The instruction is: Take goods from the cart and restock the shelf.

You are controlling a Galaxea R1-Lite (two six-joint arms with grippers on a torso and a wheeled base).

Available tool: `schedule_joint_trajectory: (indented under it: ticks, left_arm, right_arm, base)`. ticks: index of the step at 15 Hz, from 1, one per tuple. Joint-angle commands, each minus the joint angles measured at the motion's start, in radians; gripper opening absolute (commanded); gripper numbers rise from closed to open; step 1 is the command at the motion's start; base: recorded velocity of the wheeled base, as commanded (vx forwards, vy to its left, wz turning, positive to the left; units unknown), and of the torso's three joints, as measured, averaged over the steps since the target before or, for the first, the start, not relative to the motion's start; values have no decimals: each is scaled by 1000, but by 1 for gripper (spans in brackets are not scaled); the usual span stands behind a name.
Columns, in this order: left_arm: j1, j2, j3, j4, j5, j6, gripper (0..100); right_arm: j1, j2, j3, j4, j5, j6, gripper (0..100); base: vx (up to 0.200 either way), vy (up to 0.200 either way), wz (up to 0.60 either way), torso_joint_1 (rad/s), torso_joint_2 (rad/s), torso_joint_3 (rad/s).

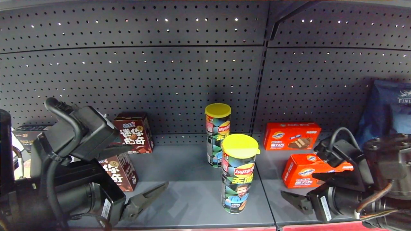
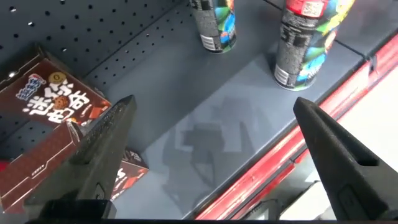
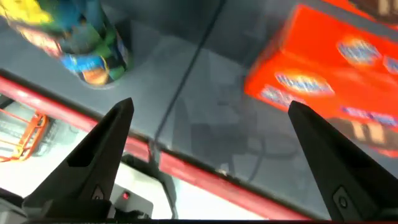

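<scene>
Two chip cans with yellow lids stand upright on the grey shelf (image 1: 189, 189). The front can (image 1: 239, 173) is the landmark, mid-shelf near the front edge. The rear can (image 1: 217, 138) is just behind it and slightly left, not touching. Left of the front can, well apart, are two brown cookie boxes: the rear brown box (image 1: 136, 131) is upright near the pegboard back wall (image 1: 160, 73), and the front brown box (image 1: 120, 171) is closer to the edge, partly hidden by the left arm. Right of the front can are two orange boxes: the rear orange box (image 1: 291, 136) is near the back wall, and the front orange box (image 1: 301, 175) is nearer the edge, partly hidden by the right arm. Farther right, a blue bag (image 1: 388, 109) stands at the back. The left hand (image 2: 212, 102) hangs low over the shelf front, left of the front can, fingers spread wide with nothing in them. There is bare shelf between it and the can, and the front brown box sits just beside one finger. The right hand (image 3: 210, 104) is right of the front can at the shelf's red front lip (image 3: 205, 180), jaws wide apart and empty, with the front orange box near one finger and the can near the other. An orange wire frame (image 3: 25, 134) shows below the lip on the can's side; cannot tell what it is.
</scene>
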Motion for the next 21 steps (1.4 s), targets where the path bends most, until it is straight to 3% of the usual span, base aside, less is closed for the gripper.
schedule_joint_trajectory:
  ticks: [1, 21]
  left_arm:
    - [0, 6, 2, -2, 2, -3, 100]
    - [0, 3, 9, -25, 1, -6, 100]
  right_arm:
    - [20, 81, -48, 2, -4, 0, 100]
    - [63, 302, -198, -3, -29, 0, 100]
  base:
    - [0, 0, 0, 0, 0, 0]
    - [0, 0, 0, 0, 0, 0]
